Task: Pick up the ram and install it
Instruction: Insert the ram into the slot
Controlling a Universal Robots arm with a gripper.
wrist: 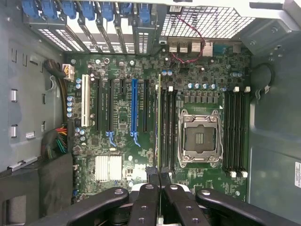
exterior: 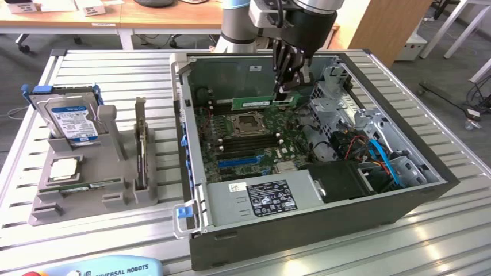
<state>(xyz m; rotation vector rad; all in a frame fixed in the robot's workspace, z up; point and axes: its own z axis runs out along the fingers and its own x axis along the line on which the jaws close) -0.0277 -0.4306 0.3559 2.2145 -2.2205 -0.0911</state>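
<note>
I'm looking at a slatted metal table (exterior: 115, 69) with the open computer case (exterior: 307, 230) lying on its side. I take it that's deliberate, so the motherboard (exterior: 238, 144) faces straight up and the arm can work from above. On the exterior view's left, well apart from the case, a grey holder (exterior: 92, 195) props a hard drive (exterior: 73, 118) and a dark expansion card (exterior: 140, 149) upright, presumably so each part can be pinched by its top edge. On the board, the bare CPU socket (exterior: 249, 122) sits roughly mid-board, with banks of black memory slots (wrist: 168, 127) on either side of it. The ram (exterior: 257, 103) is inside the case above the board, high over the slot bank on the near side of the socket in the exterior view, with its long edge level. The gripper (exterior: 288, 89) is clamped tight on the end of the stick toward the exterior view's right. Gripping there leaves the label and the rest of the length free and the contact edge pointing down. Through the wrist camera the ram (wrist: 159, 122) shows edge-on as a thin line running out from between the closed fingertips, parallel to the slot bank and just beside its outer slot. That suggests the wrist is turned to match the slots' direction. The contact edge isn't touching a slot but hanging well above it.
</note>
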